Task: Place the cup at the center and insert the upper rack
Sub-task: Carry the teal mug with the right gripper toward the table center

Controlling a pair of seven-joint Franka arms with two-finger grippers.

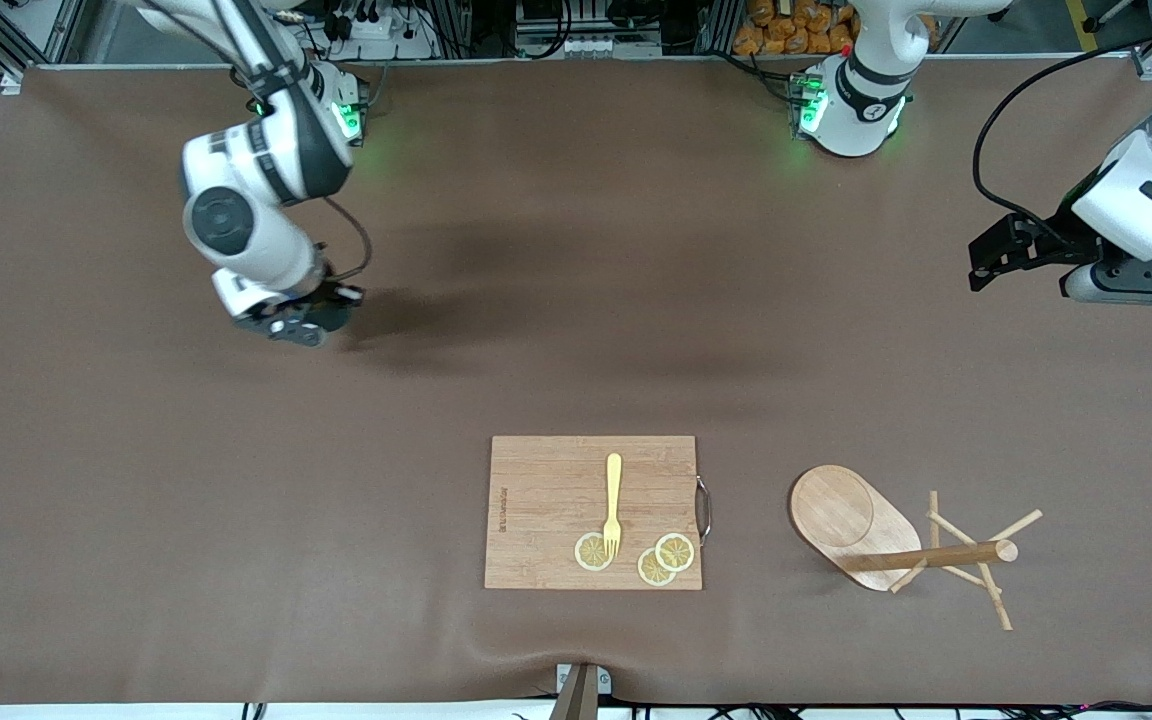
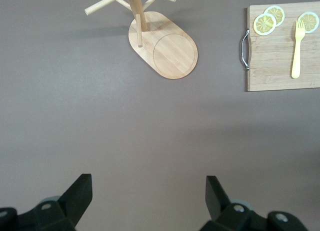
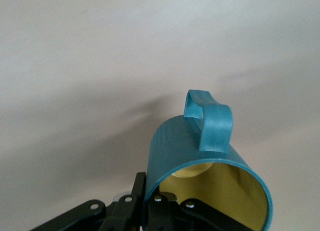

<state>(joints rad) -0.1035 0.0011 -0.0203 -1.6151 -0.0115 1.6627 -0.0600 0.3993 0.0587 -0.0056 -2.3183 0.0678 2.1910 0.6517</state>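
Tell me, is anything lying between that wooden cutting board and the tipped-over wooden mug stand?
No. In the front view, only bare brown tabletop separates the cutting board from the mug stand. The left wrist view shows the same bare stretch.

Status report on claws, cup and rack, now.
Right claw shut on cup, over bare table. Left claw open, waiting. Upper rack tipped on its side beside cutting board. Nothing blocking.

Table (image 1: 136, 520): brown covering. Cutting board (image 1: 546, 480), wooden, lies near the front camera at mid-table. Mug tree (image 1: 851, 520), light wood, lies tipped on its side beside the board, toward the left arm's end, apart from it.
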